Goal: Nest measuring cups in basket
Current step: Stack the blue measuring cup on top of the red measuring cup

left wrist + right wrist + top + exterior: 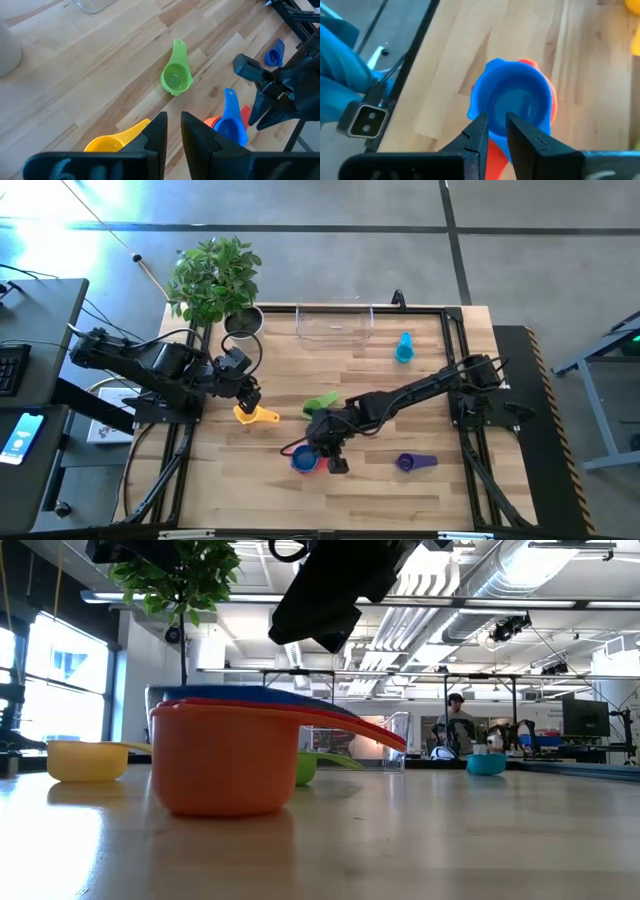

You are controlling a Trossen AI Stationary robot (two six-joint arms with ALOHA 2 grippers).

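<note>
My right gripper (pixel 496 131), jaws barely parted and gripping nothing, hangs over the blue cup (pixel 512 102) stacked on 2 others; lifting crooked could topple them.

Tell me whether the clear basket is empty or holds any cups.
Empty. In the high view the basket shows only bare wood through it; the blue cup stack sits far from it, near the table's front.

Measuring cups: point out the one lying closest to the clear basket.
The light blue cup, just right of the basket; all the others lie farther down the table.
</note>
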